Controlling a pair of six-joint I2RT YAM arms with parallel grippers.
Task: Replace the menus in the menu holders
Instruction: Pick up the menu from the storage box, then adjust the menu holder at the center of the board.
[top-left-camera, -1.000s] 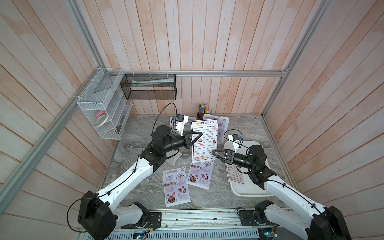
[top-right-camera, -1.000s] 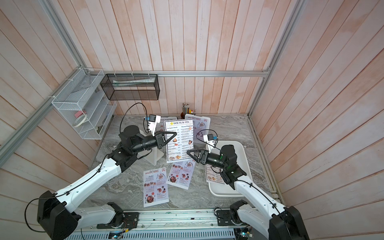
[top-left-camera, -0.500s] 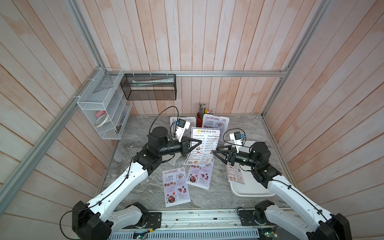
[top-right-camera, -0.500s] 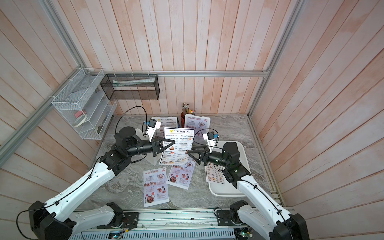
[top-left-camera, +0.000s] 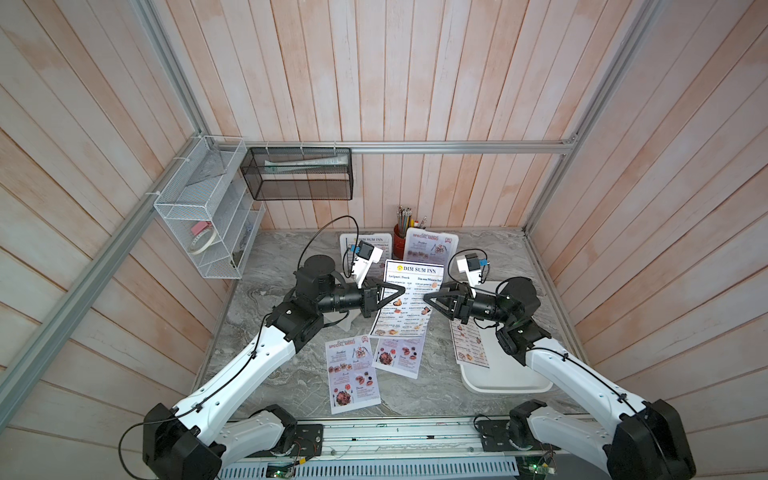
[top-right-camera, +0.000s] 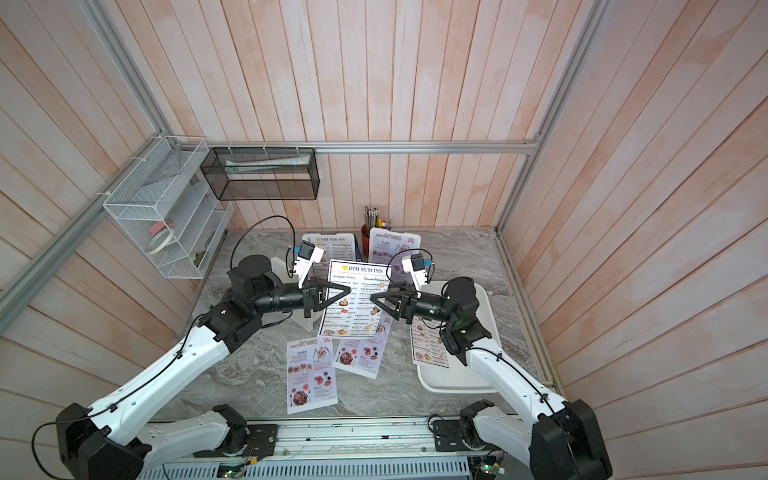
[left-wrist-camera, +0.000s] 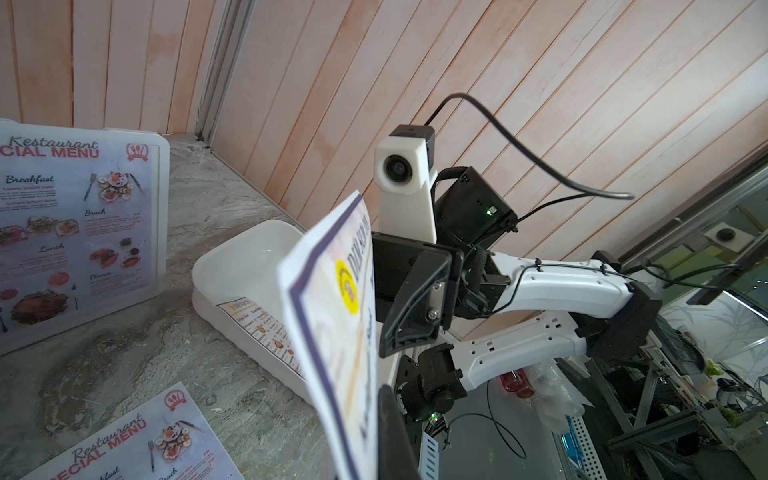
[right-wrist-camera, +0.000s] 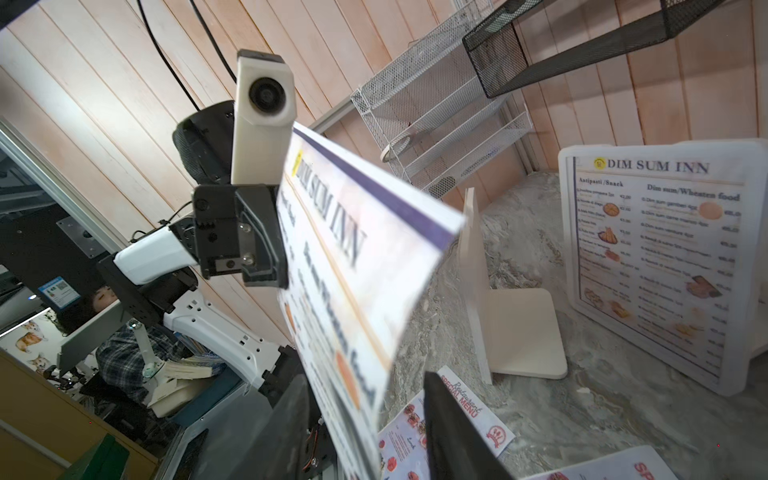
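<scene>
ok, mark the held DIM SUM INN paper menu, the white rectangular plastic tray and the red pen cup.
Held DIM SUM INN paper menu (top-left-camera: 413, 311), in a top view, mid-sheet.
White rectangular plastic tray (top-left-camera: 505, 376), in a top view, bare floor.
Red pen cup (top-left-camera: 399, 243), in a top view, cup wall.

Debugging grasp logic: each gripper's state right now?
Left gripper: shut on the raised Dim Sum Inn menu.
Right gripper: open, jaws straddling that menu's edge.

On my feeds I count as follows: three DIM SUM INN menus (top-left-camera: 409, 303) (top-left-camera: 368, 245) (top-left-camera: 471, 347), three SPECIAL MENU sheets (top-left-camera: 430, 247) (top-left-camera: 355, 374) (top-left-camera: 401, 353), three holders (top-left-camera: 343, 249) (top-left-camera: 454, 245) (top-left-camera: 338, 321), one tray (top-left-camera: 507, 380), one pencil cup (top-left-camera: 400, 242), one white wall rack (top-left-camera: 199, 216), one black wall basket (top-left-camera: 299, 183).
</scene>
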